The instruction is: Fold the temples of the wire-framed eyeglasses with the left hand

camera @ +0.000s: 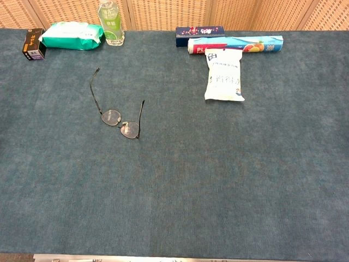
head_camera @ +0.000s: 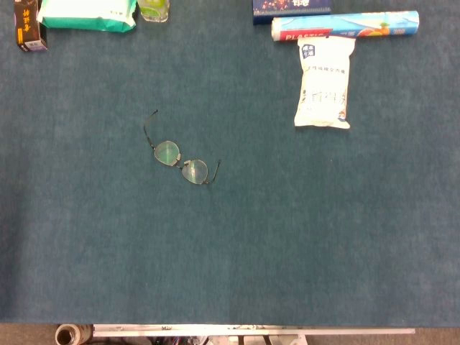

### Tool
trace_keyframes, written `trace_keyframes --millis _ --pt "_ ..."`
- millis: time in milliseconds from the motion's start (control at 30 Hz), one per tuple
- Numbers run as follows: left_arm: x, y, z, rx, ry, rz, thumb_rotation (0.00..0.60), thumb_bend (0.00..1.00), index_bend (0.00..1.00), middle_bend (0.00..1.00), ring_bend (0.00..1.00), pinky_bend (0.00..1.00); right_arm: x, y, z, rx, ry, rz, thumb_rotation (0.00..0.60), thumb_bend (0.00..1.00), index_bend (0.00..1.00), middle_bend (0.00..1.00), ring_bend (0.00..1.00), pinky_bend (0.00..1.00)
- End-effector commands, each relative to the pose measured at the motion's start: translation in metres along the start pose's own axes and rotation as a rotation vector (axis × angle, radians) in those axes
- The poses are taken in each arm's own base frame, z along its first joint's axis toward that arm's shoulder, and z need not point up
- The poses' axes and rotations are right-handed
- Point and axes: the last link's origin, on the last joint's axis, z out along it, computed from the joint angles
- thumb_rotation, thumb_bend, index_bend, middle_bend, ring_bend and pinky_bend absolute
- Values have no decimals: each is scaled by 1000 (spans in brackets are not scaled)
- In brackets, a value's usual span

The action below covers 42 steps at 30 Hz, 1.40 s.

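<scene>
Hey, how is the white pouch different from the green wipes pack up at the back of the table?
The white pouch is white with dark print; the green wipes pack is mint green and white. The pouch lies lengthwise toward the robot, on the right; the wipes pack lies crosswise at the far left edge. The pouch's far end touches a plastic wrap box; the wipes pack sits beside a bottle. Both are soft packs lying flat on the blue table.

Wire-framed eyeglasses (head_camera: 180,159) lie on the blue table (head_camera: 287,237) (temples unfolded), well apart from a white pouch (head_camera: 325,82).

No arm or hand visible in head view or chest view; robot's body out of frame.
</scene>
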Motion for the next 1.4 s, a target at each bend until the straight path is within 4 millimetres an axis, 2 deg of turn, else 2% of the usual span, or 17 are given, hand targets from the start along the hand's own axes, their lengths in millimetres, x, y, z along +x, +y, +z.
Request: trace_keyframes --millis 33,267,467,867,1167,1267,1400 --pt "0 -1 0 7 -3 0 600 65 318 307 179 328 -1 -1 0 1 -3 2 600 466 471 368 231 414" --pt "2 0 -4 3 10 -4 600 65 317 307 179 330 -3 -5 1 21 -22 18 600 466 471 368 231 414" --pt "-8 1 -4 4 -18 3 600 65 317 302 179 337 -2 0 4 3 -21 24 600 467 471 368 231 414" --pt "-20 7 1 -37 -37 -19 600 65 317 293 178 348 10 -3 0 13 40 31 600 466 471 368 231 414" --pt "-12 24 10 -98 28 -125 600 65 309 242 150 348 11 -4 -1 16 48 25 600 467 471 368 231 414" --pt "-4 37 17 -161 30 -177 600 64 272 227 139 348 11 -4 -1 17 52 24 600 467 471 368 231 414" --pt "3 54 29 -245 9 -219 600 64 110 193 135 346 11 -4 -1 14 52 22 600 466 471 368 231 414"
